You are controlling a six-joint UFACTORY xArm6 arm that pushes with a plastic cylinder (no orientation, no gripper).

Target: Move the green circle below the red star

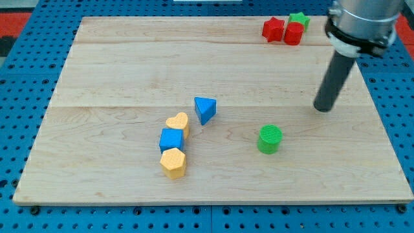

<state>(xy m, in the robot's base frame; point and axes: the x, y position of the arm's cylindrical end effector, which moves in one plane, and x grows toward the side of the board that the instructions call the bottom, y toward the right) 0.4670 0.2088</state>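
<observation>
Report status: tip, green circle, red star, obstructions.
My tip up-right of green circle, apart. Red star at the view's top, beside red block and green star. Path between clear.

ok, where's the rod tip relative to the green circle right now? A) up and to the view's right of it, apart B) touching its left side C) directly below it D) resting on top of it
A: my tip sits above and to the view's right of the green circle, with bare board between them.
</observation>
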